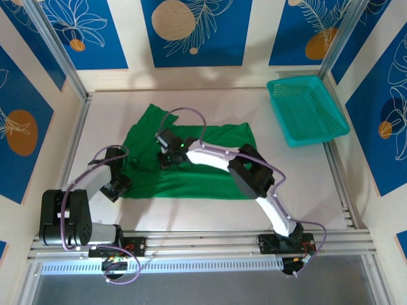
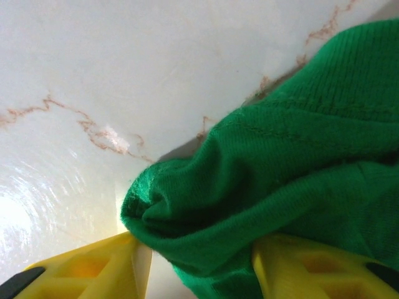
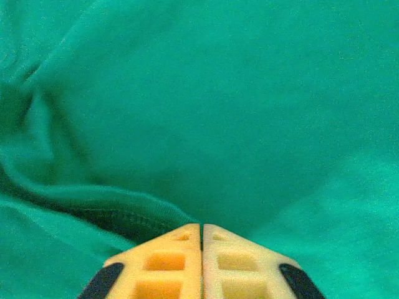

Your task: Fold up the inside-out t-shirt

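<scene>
Left end effector (image 2: pixel 199 244) half open at bunched edge of one green t-shirt (image 1: pixel 184 184); right end effector (image 3: pixel 201 232) closed, fingertips together

One green t-shirt (image 1: pixel 191 182); one teal basket (image 1: pixel 307 109); two robot arms: left arm (image 1: pixel 89 184), right arm (image 1: pixel 254 178).

Top looks down; wrist cameras hug, apparently, the t-shirt (image 1: pixel 191 184).

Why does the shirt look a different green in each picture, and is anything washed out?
Right wrist view: t-shirt has a teal cast, slightly soft. Left wrist view: truer green, glare whitening the table. Top view: even light, bright green.
</scene>
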Tool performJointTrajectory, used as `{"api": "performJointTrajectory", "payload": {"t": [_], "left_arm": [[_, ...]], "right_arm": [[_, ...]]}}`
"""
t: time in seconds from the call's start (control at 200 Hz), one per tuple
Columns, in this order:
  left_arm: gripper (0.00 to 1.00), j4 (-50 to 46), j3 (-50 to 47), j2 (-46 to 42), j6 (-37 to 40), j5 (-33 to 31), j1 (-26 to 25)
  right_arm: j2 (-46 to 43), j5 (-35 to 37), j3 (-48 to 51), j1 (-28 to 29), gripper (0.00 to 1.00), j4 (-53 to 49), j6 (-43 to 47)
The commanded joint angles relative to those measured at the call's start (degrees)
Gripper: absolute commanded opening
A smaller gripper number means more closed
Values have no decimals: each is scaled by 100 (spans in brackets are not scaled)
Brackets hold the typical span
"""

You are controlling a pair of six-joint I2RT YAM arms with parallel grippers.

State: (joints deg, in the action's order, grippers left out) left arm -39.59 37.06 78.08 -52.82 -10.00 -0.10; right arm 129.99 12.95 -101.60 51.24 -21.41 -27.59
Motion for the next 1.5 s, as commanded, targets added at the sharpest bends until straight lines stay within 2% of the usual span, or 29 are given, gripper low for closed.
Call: {"api": "performJointTrajectory", "payload": {"t": [0.0,0.035,0.11,0.17,0.295,0.415,0.46,0.525,0.56,0.675,0.75,0.831,0.871,0.971,1.066,1.126,1.196,1.291,1.336,1.406,1.451,1.496], "left_arm": [[52,-442,-231,224,-111,-570,142],[55,-463,-213,185,-68,-639,142],[57,-647,-55,142,33,-638,150],[59,-756,45,46,37,-552,150],[64,-824,256,-266,230,-200,142],[64,-1210,599,-709,287,78,109],[63,-842,580,-998,543,585,75],[65,277,461,-1264,1209,2054,-61],[65,411,555,-1250,1225,2349,-201],[65,628,864,-858,1186,2311,-581],[65,1287,675,-417,1185,2235,-621],[65,1458,709,261,1283,1877,-614],[64,1225,843,580,1383,1466,-626],[66,867,737,851,1560,843,-649],[68,423,382,559,1649,78,-627],[69,132,126,157,1364,-275,-646],[71,258,-205,-411,980,175,-641],[75,133,-312,-1061,422,374,-640],[78,-61,-179,-1320,376,395,-641],[89,-302,159,-1676,564,472,-649],[100,-446,440,-1870,673,463,-649],[100,-238,645,-2071,960,627,-662]], "right_arm": [[307,-674,-396,-407,21,291,-449],[358,-842,-516,-528,29,260,-495],[280,-1042,-625,-713,29,153,-561],[19,-980,-517,-786,37,70,-536],[-938,-936,306,-776,48,180,-39],[-1670,-1434,1230,-536,50,309,18],[-1902,-1451,1662,-347,50,441,-27],[-2227,-1706,2402,-138,50,856,-238],[-2380,-1893,2799,-71,49,1121,-423],[-2675,-2149,3892,4,49,1789,-787],[-2685,-2130,4397,-97,49,1988,-698],[-2720,-2180,4799,-261,49,2094,-758],[-2768,-2156,4912,-282,49,1915,-831],[-3134,-1751,5288,13,50,1389,-1093],[-3571,-1177,5676,620,54,873,-1470],[-3771,-988,5837,1004,56,558,-1827],[-3946,-1057,5935,1415,57,467,-2125],[-4146,-924,5616,1828,61,45,-2323],[-4277,-381,5265,1928,64,-564,-2433],[-4463,945,4599,1893,81,-2004,-2655],[-4605,1768,4248,1772,92,-2715,-2642],[-4792,2565,4096,1581,100,-3023,-2400]]}}
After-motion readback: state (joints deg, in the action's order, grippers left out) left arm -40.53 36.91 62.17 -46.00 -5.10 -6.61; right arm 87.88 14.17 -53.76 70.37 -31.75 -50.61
